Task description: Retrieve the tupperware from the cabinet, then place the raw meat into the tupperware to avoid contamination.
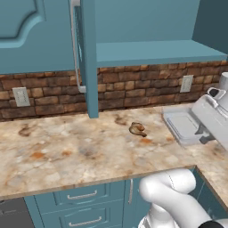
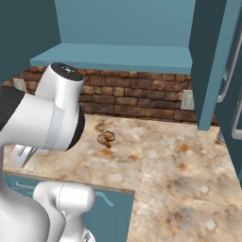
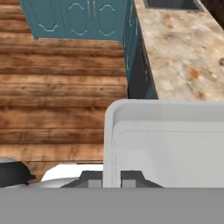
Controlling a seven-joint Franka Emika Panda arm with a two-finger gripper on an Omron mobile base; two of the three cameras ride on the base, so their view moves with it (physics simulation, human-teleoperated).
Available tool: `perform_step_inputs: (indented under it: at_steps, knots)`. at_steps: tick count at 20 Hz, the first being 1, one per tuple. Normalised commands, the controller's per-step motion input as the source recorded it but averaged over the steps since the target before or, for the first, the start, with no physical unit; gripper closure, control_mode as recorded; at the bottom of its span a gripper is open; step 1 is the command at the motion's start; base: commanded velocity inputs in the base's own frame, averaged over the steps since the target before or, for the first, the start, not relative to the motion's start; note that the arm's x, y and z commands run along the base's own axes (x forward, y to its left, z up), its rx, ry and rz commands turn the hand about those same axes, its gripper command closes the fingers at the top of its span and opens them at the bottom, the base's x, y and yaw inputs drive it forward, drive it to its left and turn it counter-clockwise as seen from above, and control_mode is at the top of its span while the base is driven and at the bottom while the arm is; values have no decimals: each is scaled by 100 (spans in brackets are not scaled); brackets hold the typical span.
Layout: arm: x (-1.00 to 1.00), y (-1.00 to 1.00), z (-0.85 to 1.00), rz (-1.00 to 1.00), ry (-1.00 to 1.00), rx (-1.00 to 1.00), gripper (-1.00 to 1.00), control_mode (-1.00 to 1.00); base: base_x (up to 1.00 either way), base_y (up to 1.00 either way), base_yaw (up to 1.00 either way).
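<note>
One end effector [image 3: 113, 180] is clenched on the near rim of the tupperware [image 1: 181, 125], its two dark fingertips [image 3: 93, 180] pinching the pale wall, as the hand view shows. In the left base view the container is at the right end of the marble surface [image 1: 67, 151]; whether it rests there or is lifted I cannot tell. The raw meat [image 1: 137, 129] lies on the surface to its left, apart from it, before the brick wall [image 1: 129, 84]. Above, the cabinet [image 1: 147, 51] stands with its door [image 1: 87, 58] swung open.
</note>
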Motion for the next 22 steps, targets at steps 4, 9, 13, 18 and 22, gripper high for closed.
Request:
perform_step_inputs:
  at_steps: [4,9,13,18,22]
  knots:
    - [-7,26,-66,7,19,0,100,-100,0,0,0]
    - [-1,18,-60,5,17,0,100,-100,0,0,0]
    - [0,1,-41,0,12,0,100,-100,0,0,0]
    - [2,-8,-23,-1,5,0,100,-100,0,0,0]
    - [23,-20,-9,-5,0,-2,100,-100,0,0,0]
